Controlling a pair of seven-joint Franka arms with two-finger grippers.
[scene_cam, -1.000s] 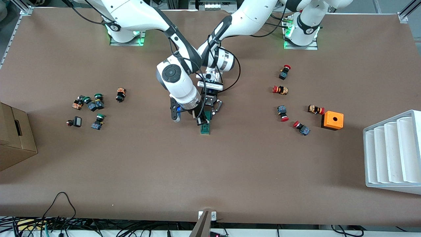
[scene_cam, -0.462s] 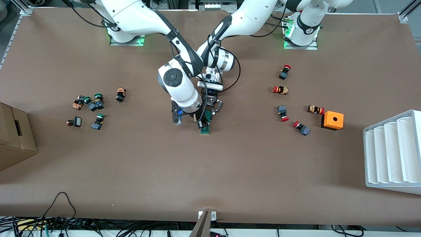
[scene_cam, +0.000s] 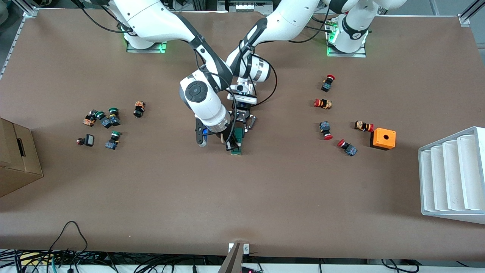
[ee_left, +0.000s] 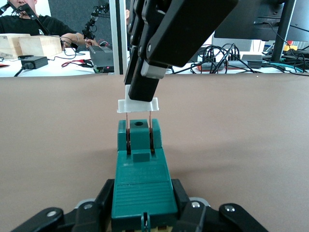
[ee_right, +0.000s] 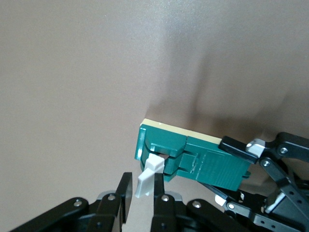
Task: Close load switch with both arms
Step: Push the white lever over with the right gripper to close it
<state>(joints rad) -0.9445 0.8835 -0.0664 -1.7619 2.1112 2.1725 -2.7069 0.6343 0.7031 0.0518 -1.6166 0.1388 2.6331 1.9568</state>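
Both grippers meet at the middle of the brown table point(scene_cam: 265, 189), and each has work in hand. Coming from its base, the left gripper point(ee_left: 144, 218) clamps the dark-green load switch point(ee_left: 141, 181) by its sides and pins it flat on the table. Over the switch's nearer end, the right gripper point(ee_right: 140, 193) pinches the white handle point(ee_left: 138, 105), whose two copper blades run down into the slots of the green body. Compared with a second ago, the right arm's wrist has swung a little toward its own end of the table and the gripper sits slightly lower on the switch, while the left gripper and the switch have not budged. That reads to me as the handle being pressed home, so the closing looks under way but not finished, since the handle stands clear above the body. No brand, label or writing is legible on the switch or either gripper.
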